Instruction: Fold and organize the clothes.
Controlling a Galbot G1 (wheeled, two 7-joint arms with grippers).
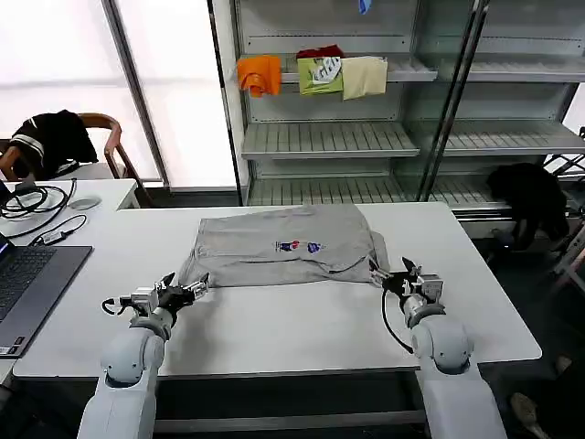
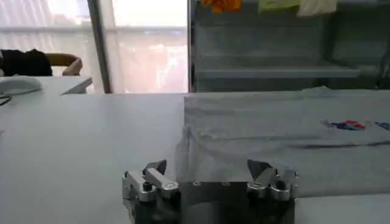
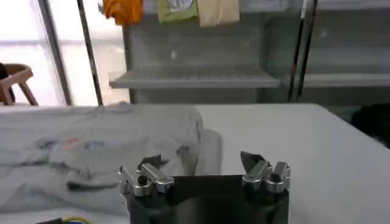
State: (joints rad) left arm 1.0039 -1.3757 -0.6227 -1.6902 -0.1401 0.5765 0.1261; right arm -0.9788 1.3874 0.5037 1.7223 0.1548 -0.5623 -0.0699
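A white table (image 1: 274,329) carries a light grey shirt (image 1: 283,245) spread flat across its far middle, small multicolour chest print (image 1: 299,246) facing up. The left gripper (image 1: 199,286) sits low at the shirt's near left corner with its jaws spread wide and nothing held between them. The right gripper (image 1: 391,273) sits at the near right corner, fingers likewise wide apart and holding nothing, the cloth's bunched edge just ahead of them in the right wrist view.

Shirt (image 1: 279,245) on table (image 1: 302,329), grippers at its near corners, shelves (image 1: 329,137) behind
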